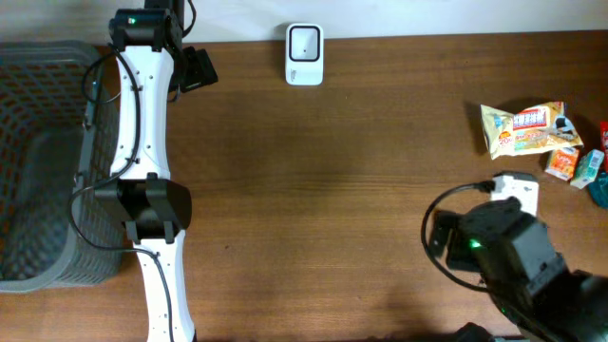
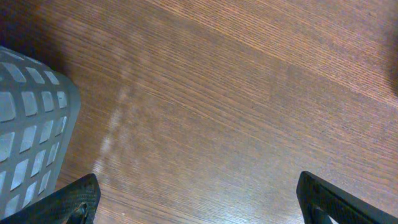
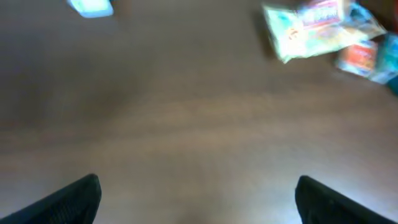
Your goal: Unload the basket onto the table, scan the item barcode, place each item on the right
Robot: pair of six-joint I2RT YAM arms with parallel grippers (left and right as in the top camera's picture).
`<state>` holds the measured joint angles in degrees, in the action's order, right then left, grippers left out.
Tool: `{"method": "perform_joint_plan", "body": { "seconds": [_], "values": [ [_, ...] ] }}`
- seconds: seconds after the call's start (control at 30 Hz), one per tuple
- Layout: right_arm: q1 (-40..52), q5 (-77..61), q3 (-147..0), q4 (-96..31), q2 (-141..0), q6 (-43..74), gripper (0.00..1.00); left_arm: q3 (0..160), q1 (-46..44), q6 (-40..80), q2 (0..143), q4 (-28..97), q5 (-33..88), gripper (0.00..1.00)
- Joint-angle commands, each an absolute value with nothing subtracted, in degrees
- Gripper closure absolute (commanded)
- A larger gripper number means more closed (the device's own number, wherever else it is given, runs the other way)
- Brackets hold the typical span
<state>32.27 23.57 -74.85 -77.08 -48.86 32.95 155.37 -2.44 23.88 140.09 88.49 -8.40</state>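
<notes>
Only the overhead view takes in the whole table [image 1: 323, 209]: 2 arms, 1 grey basket [image 1: 43, 161] at the left edge, 1 white scanner [image 1: 304, 55] at the middle of the far edge, and the goods in a cluster at the right edge. That cluster is 1 snack bag [image 1: 524, 128], 2 small cartons [image 1: 573, 164] just beside it, and 1 teal pack [image 1: 600, 190] cut off by the frame. Nothing holds any of them. The white left arm [image 1: 142, 123] runs along the basket; the black right arm [image 1: 513, 252] sits at the near right corner.

The left wrist view shows what the overhead does not: the left gripper [image 2: 198, 200] with its jaws wide apart and empty over bare wood, 1 basket corner [image 2: 31, 124] beside it.

The right wrist view is blurred. The right gripper [image 3: 198, 199] also has its jaws spread wide, with nothing between them. Far ahead lie the bag [image 3: 311, 28], 1 carton [image 3: 357, 56] and the teal pack [image 3: 390, 74], with the scanner [image 3: 91, 6] at the top left.
</notes>
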Motion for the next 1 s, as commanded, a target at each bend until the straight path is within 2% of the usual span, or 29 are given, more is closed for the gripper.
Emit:
{"method": "perform_joint_plan", "body": {
  "seconds": [0.0,0.23,0.47,0.63,0.97],
  "values": [
    [24.47,12.93,-63.81,-64.95,-39.53,16.84,0.02,156.05,-2.07,24.64,140.09,88.55,-8.8,0.01],
    [11.75,-0.78,-39.46,-42.3,-20.16,5.76,0.02,156.05,-2.07,24.64,140.09,88.55,-8.8,0.01],
    [7.79,-4.47,-20.75,-28.36,-5.85,5.76,0.02,156.05,-2.07,24.64,140.09,88.55,-8.8,0.01],
    [4.64,-5.87,-16.34,-25.85,-0.21,5.74,0.02,156.05,-2.07,24.64,140.09,88.55,-8.8,0.01],
    [3.62,-6.85,-15.9,-23.97,-0.21,0.19,0.02,156.05,-2.07,24.64,140.09,88.55,-8.8,0.01]
  ]
}}
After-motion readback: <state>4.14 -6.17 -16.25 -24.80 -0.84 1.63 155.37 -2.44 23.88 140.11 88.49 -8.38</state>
